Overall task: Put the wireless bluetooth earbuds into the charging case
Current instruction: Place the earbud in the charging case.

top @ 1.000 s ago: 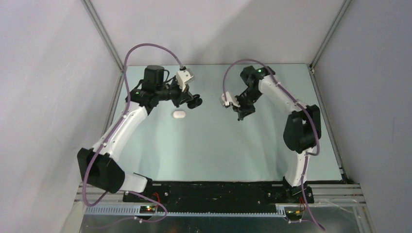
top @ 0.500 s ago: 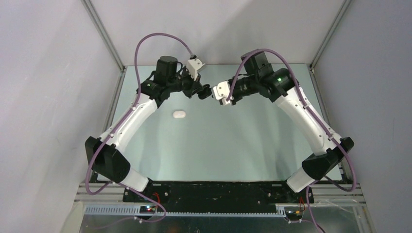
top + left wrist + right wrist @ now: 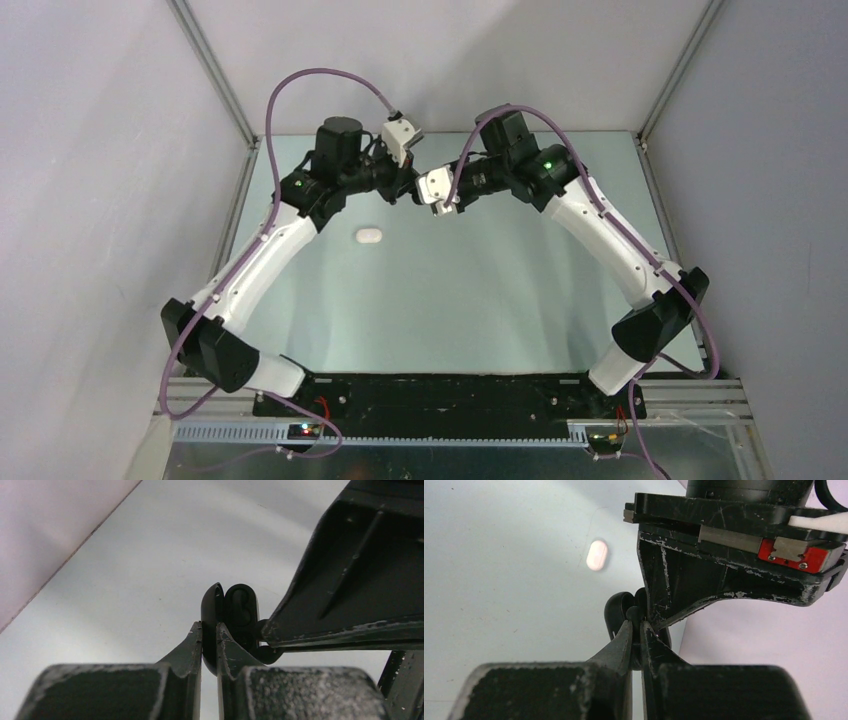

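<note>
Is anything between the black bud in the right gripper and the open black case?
Nothing visible. The right gripper holds the black bud right at the black case, which the left gripper pinches; the white case lies aside on the table.

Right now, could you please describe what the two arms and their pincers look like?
The left arm and right arm have white links, black joints, a small green light and a looping purple cable. The left pincer and right pincer have black, scuffed, tapering fingers.
</note>
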Robot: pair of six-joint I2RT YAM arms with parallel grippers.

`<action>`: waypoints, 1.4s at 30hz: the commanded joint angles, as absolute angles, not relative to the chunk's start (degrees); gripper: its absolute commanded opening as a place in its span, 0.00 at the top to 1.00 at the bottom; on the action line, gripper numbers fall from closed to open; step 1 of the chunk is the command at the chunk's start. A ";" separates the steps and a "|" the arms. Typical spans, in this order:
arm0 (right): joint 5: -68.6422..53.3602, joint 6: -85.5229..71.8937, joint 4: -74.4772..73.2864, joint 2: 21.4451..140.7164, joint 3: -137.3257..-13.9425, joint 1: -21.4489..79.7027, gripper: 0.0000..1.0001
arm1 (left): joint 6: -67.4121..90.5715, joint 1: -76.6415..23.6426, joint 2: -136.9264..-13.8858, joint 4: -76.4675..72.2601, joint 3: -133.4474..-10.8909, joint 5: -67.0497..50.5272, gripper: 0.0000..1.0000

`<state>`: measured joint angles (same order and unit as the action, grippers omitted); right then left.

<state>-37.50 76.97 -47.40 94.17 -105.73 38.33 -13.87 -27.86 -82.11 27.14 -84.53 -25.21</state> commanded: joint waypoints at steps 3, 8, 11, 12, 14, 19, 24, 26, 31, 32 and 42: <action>-37.00 79.26 -44.41 94.17 -105.78 39.16 1.00 | -12.08 -28.89 -79.67 25.35 -84.25 -25.57 1.00; -36.65 80.18 -44.48 94.36 -105.78 39.60 1.00 | -12.13 -28.91 -79.71 25.36 -84.20 -25.56 1.00; -36.32 81.26 -45.54 94.70 -105.88 39.80 1.00 | -12.17 -28.93 -79.92 25.40 -84.42 -25.46 1.00; -36.26 81.68 -46.37 94.91 -105.99 39.92 1.00 | -12.15 -28.92 -79.95 25.40 -84.56 -25.39 1.00; -36.03 82.32 -48.02 95.46 -106.23 39.95 0.99 | -12.16 -28.92 -79.95 25.36 -84.75 -25.59 1.00; -35.01 83.22 -51.27 96.75 -106.60 40.43 0.99 | -12.36 -28.92 -80.05 25.39 -85.26 -25.97 1.00; -33.69 83.70 -51.19 97.09 -106.83 40.70 0.98 | -12.56 -29.06 -79.92 25.39 -85.17 -26.03 1.00; -33.13 84.02 -51.01 97.12 -106.80 40.77 0.98 | -12.77 -29.06 -79.81 25.36 -85.17 -26.08 1.00; -30.76 84.16 -50.18 97.55 -106.75 41.18 0.98 | -13.86 -29.24 -79.43 25.40 -85.14 -26.89 1.00; -30.50 84.23 -50.18 97.69 -106.77 41.24 0.98 | -14.01 -29.26 -79.36 25.40 -85.15 -26.98 1.00; -30.47 80.38 -57.38 103.09 -113.54 41.62 0.94 | -18.08 -30.31 -78.72 25.40 -85.37 -27.19 1.00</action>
